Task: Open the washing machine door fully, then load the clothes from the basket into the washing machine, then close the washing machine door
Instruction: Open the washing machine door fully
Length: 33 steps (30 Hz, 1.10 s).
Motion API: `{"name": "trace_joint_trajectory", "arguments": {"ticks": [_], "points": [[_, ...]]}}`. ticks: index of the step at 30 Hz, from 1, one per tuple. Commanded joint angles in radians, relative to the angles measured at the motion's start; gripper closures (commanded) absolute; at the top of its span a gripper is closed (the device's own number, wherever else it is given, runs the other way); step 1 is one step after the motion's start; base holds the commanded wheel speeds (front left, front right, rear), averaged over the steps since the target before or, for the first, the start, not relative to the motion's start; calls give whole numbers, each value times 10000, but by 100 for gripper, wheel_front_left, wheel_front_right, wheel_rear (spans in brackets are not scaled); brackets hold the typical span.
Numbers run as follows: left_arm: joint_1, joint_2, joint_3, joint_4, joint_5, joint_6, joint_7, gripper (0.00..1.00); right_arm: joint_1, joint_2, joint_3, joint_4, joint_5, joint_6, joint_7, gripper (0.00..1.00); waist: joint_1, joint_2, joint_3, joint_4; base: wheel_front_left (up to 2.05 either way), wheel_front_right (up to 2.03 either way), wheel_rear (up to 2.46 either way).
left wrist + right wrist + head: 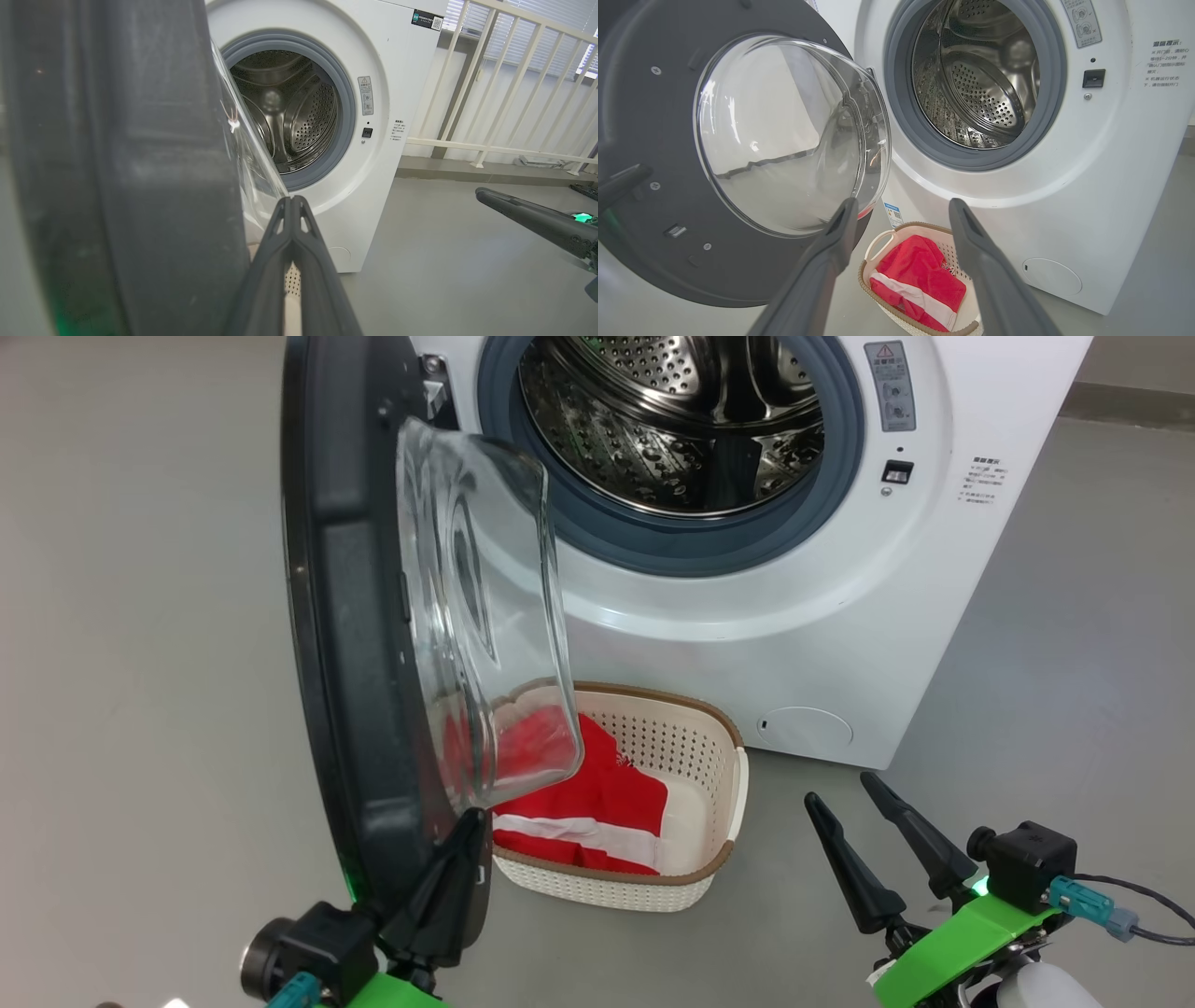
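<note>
The washing machine [840, 616] stands with its steel drum [672, 420] exposed. Its black door [345, 644] is swung out edge-on towards me, the glass bowl [485, 616] bulging to the right. My left gripper [472, 823] is shut, with nothing between its fingers, its tip against the door's inner face near the lower rim; in the left wrist view its fingers [292, 205] are pressed together beside the door [117, 163]. The basket [695, 761] sits on the floor under the door, with the red, white-striped clothes [607, 793] inside. My right gripper [840, 788] hovers open to the basket's right, seen also [902, 205] above the basket [878, 242] and clothes [920, 280].
Grey floor [140, 616] surrounds the machine. A white railing [490, 84] runs behind it on the right side. A round flap [805, 728] sits low on the machine's front. A cable [1148, 905] trails from my right wrist.
</note>
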Motion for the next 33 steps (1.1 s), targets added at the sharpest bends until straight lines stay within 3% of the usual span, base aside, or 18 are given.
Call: {"name": "trace_joint_trajectory", "arguments": {"ticks": [1, 16, 33], "points": [[-289, 144, 581, -160, -99, 229, -104, 100, -225, -48, 210, -231, 81, 16, -120, 0, 0, 0, -37, 59, 0, 0, 0], [-438, 827, 1718, -293, -618, 656, 148, 100, -207, -28, 137, -267, 101, 16, -120, 0, 0, 0, 87, 663, 0, 0, 0], [-1710, 1452, 2318, 1026, -1155, 456, 258, 100, -430, -95, 182, -324, 38, 16, -120, 0, 0, 0, 664, 1378, 0, 0, 0]]}}
